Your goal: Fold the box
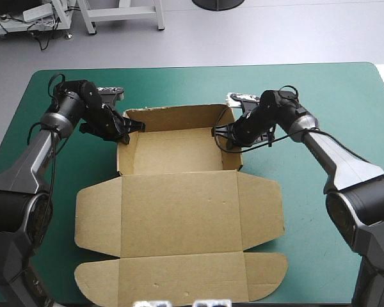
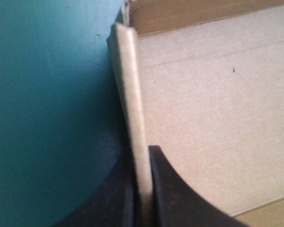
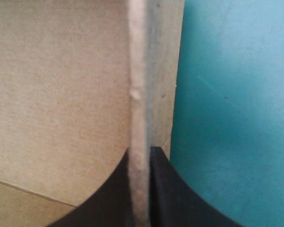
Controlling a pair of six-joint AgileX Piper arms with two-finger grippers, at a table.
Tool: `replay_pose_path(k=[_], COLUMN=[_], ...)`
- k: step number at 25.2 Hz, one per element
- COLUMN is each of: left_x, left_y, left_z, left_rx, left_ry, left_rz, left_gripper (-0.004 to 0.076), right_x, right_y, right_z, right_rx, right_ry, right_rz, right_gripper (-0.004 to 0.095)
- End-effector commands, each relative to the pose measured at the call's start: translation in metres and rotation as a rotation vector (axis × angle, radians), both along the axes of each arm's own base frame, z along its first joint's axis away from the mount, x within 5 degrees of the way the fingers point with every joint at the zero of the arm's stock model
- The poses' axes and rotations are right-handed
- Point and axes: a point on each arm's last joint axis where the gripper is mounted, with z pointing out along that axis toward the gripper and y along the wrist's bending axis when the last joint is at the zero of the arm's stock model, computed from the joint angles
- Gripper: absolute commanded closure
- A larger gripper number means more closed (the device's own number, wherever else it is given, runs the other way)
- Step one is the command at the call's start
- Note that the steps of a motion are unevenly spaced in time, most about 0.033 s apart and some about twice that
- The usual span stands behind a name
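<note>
Holding both side walls of the box (image 1: 176, 152) is where I judge the job to stand: the far half is raised into an open tray in the middle of the table, and the lid (image 1: 179, 211) lies flat toward the near edge with its tuck flap (image 1: 179, 278) spread out beyond it. My left gripper (image 1: 127, 130) is clamped on the left side wall (image 2: 132, 94), the black fingers nearly together with the board's pale top edge pinched between them. My right gripper (image 1: 223, 137) grips the right side wall (image 3: 138, 71) the same way, and its wrist view shows the wall standing straight between the fingers. Both walls look doubled over, so I take this as the pressing and tucking step rather than the first lift. Next, I think, each wall needs seating firmly against the tray floor, then a clean release that does not drag the board outward, since I would expect the walls to spring back if let go early. The teal-green cover (image 1: 320, 96) is smooth and shows bare on both sides of the tray and past its far wall, so I reckon both arms have space to back away sideways
</note>
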Motion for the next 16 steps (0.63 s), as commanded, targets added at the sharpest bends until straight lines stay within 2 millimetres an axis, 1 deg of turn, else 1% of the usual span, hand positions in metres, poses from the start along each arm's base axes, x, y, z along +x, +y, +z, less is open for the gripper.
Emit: replay_pose_path(k=[1,4,7,10,16], left_x=[0.000,0.004,0.004,0.005,0.006], left_y=[-0.001,-0.013,-0.024,-0.027,-0.028], left_z=[0.016,0.004,-0.003,-0.006,-0.006], left_rx=[0.002,0.009,0.015,0.018,0.016], left_ry=[-0.053,-0.033,-0.020,-0.016,-0.028], left_rz=[-0.001,-0.029,-0.055,-0.064,-0.062], left_gripper=[0.0734,0.0734,0.0734,0.0734,0.0734], right_x=[0.001,0.004,0.005,0.006,0.010], right_y=[-0.012,-0.015,-0.016,-0.018,-0.021], right_z=[0.044,0.055,0.057,0.053,0.035], right_rx=[0.078,0.079,0.059,0.001,-0.083], right_ry=[-0.119,-0.157,-0.183,-0.190,-0.133], right_rz=[0.011,0.007,0.027,0.052,0.079], right_gripper=[0.0908,0.0908,0.0906,0.0880,0.0762])
